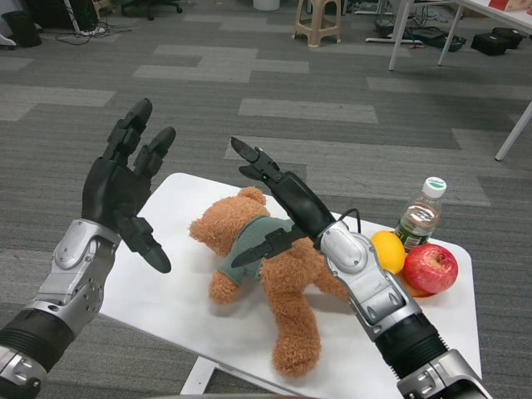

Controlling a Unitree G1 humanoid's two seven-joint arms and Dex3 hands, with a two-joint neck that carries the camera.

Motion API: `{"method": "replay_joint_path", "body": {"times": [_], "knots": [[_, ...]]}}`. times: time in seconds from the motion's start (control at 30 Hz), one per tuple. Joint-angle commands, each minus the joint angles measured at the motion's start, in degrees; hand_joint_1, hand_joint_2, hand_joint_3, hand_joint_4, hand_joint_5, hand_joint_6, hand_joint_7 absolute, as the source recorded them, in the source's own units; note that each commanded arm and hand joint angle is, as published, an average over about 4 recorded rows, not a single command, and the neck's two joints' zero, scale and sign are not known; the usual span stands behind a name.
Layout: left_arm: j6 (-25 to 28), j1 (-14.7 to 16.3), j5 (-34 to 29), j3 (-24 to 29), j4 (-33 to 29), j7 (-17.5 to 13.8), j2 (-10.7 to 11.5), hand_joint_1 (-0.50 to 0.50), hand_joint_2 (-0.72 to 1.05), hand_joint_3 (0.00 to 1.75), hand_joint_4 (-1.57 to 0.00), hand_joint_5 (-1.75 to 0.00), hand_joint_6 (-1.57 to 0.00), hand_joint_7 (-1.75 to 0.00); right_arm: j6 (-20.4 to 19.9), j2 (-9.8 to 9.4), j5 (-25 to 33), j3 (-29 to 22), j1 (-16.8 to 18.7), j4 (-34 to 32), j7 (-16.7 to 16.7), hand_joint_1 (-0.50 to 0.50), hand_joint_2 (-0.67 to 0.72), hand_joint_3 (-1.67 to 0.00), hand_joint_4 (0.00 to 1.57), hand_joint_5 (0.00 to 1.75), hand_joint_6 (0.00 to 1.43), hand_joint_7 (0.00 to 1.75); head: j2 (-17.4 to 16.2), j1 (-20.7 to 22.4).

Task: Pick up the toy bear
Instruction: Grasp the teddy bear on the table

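Observation:
A brown toy bear (258, 274) in a grey-green shirt lies face down across the middle of the white table (166, 299), head toward the far side, legs toward me. My left hand (125, 187) is raised to the left of the bear, fingers spread, holding nothing. My right hand (278, 199) hovers just over the bear's back and right shoulder, fingers stretched out and apart, thumb pointing down across the shirt. I see nothing gripped in it.
At the table's right end stand a clear plastic bottle (421, 214) with a white cap, a yellow lemon (387, 251) and a red apple (430, 268). Grey carpet lies beyond; a stool (317, 21) and table legs stand far back.

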Motion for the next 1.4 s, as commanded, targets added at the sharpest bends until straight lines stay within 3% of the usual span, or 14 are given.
{"method": "replay_joint_path", "body": {"times": [0.03,0.17,0.5,0.7,0.97,1.17,1.4], "knots": [[-0.4,-0.1,-0.5,0.0,0.2,0.0,0.4,-0.48,-0.64,0.09,0.0,-0.41,0.0,-0.14,3.1,0.28,-1.6,-0.1,0.7,-2.4,-0.2,-0.42,-0.48,-0.08,0.0,0.68,0.0,0.0,-0.1,0.0],[-0.4,-0.1,-0.6,0.1,0.2,0.0,0.4,-0.48,-0.64,0.09,0.0,-0.36,0.0,-0.14,6.1,0.76,-3.9,-0.2,1.0,-4.0,0.3,-0.42,-0.54,-0.08,0.0,0.68,0.0,0.0,0.0,0.0],[-0.4,-0.1,-0.6,0.3,0.5,0.0,0.5,-0.48,-0.64,0.09,0.0,-0.38,0.0,-0.14,12.7,1.18,-10.0,-0.1,0.2,-5.8,3.6,-0.42,-0.54,-0.08,0.0,0.68,0.0,0.0,0.1,-0.1],[-0.4,0.0,-0.6,0.3,0.6,0.0,0.5,-0.48,-0.64,0.09,0.0,-0.41,0.0,-0.14,22.8,0.48,-19.7,3.3,-2.8,-10.4,11.6,-0.42,-0.54,-0.1,0.0,0.78,0.0,0.0,0.2,0.0],[-0.4,0.1,-0.7,0.2,0.8,0.0,0.6,-0.48,-0.64,0.09,0.0,-0.38,0.0,-0.14,28.5,0.19,-27.2,4.7,-5.5,-9.5,20.1,-0.42,-0.54,-0.16,0.0,0.82,0.0,0.0,0.7,-0.2],[-0.4,-0.1,-0.8,-0.2,1.2,0.0,0.7,-0.48,-0.64,0.09,0.0,-0.38,0.0,-0.14,33.4,-1.02,-34.7,6.3,-7.6,-7.7,24.2,-0.42,-0.54,-0.16,0.0,0.87,0.0,0.02,1.1,-0.9],[-0.4,-0.1,-0.8,-0.4,1.3,0.0,0.6,-0.48,-0.64,0.07,0.0,-0.36,0.0,-0.14,36.5,-2.64,-38.0,9.0,-8.8,-7.6,28.4,-0.42,-0.54,-0.16,0.0,0.87,0.0,0.0,1.4,-0.8]]}}
